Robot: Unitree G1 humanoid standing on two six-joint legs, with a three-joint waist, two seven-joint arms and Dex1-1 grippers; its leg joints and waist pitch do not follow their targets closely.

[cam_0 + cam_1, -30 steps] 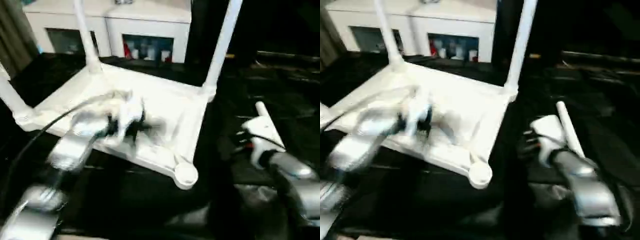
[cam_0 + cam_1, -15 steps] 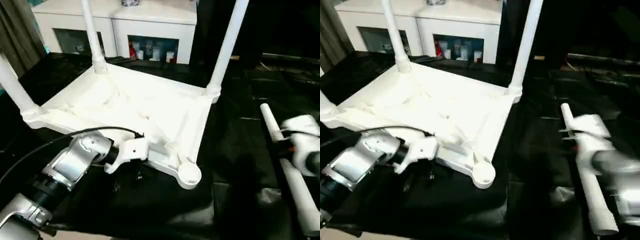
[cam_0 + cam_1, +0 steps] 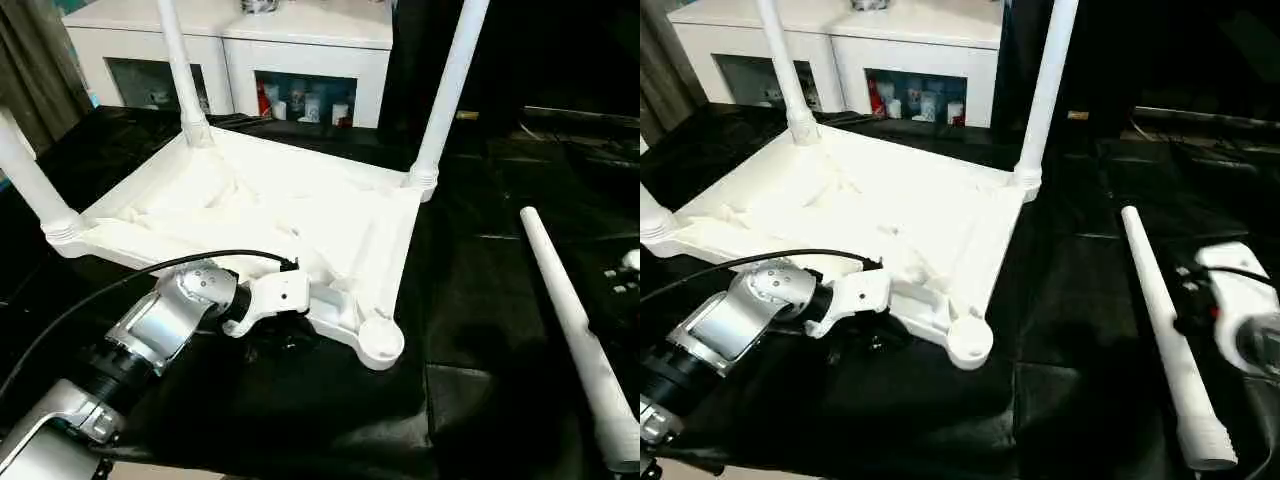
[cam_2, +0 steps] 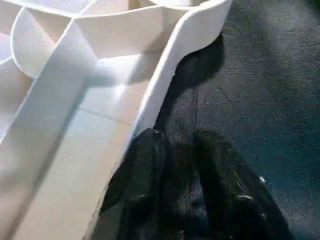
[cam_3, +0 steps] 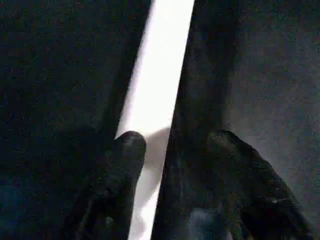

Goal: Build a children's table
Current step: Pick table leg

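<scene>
The white children's table top (image 3: 300, 205) lies upside down on the black cloth, ribs up. Three tapered legs stand in its corner sockets, for example the far right one (image 3: 450, 90). The near right socket (image 3: 380, 340) holds nothing. The fourth leg (image 3: 1160, 320) lies flat on the cloth to the right. My left gripper (image 4: 180, 137) sits low against the top's front rim, shut, with nothing between its fingers. My right gripper (image 5: 172, 142) hovers open over the lying leg, one finger (image 5: 125, 150) overlapping it; its white wrist (image 3: 1235, 300) sits just right of the leg.
A white cabinet with glass doors (image 3: 290, 60) stands behind the black-draped table. A black cable (image 3: 120, 285) runs along my left forearm. Black cloth (image 3: 470, 300) separates the top from the loose leg.
My left gripper has come down from over the ribbed underside to the top's front rim. My right arm has drawn back to the right, and the leg now lies alone on the cloth.
</scene>
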